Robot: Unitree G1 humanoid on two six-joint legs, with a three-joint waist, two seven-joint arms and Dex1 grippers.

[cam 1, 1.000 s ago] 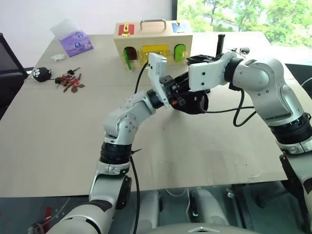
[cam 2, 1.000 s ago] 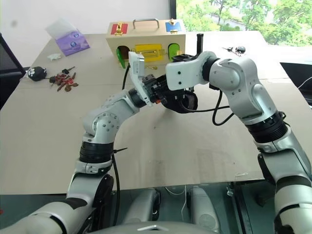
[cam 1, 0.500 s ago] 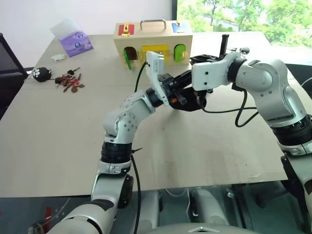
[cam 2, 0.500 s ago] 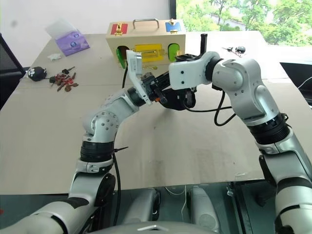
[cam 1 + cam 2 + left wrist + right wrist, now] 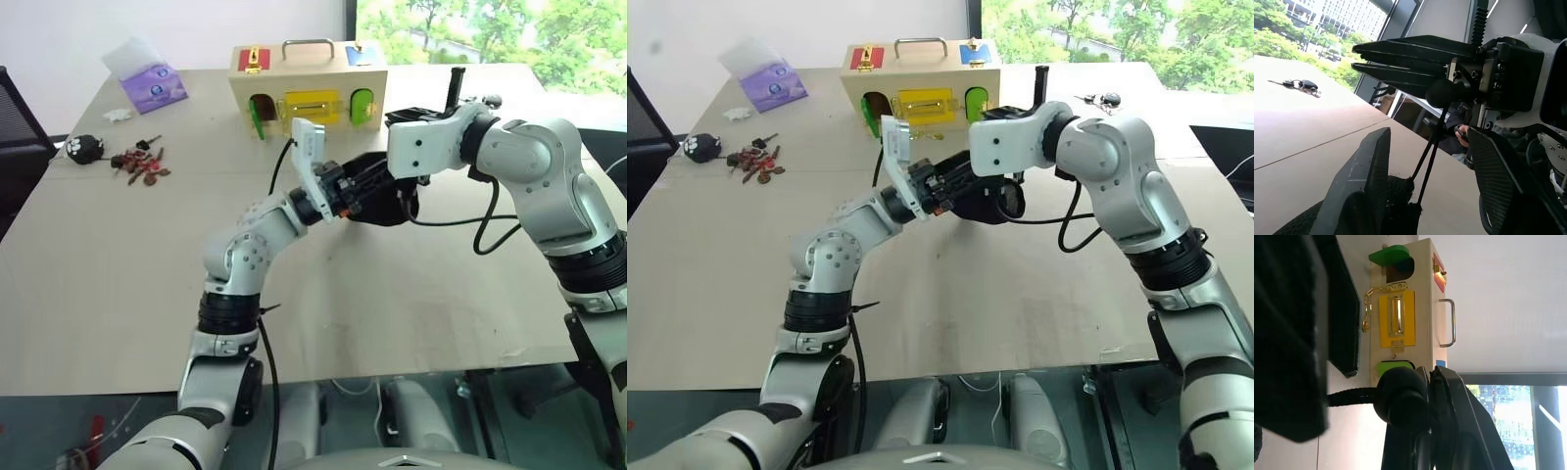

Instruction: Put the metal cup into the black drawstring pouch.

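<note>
Matt black cloth pouch (image 5: pixel 387 201), thin cord (image 5: pixel 1431 152), smooth wooden table (image 5: pixel 118 264).

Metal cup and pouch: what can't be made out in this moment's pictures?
- Metal cup: I can't make it out; the head views have the black drawstring pouch bunched between the left gripper and right gripper, so whether it is inside stays hidden.
- Pouch mouth: the left wrist view is cut off at the bottom edge, leaving dark fabric and cord.
- Key bunch: too small to tell its pieces apart.
</note>
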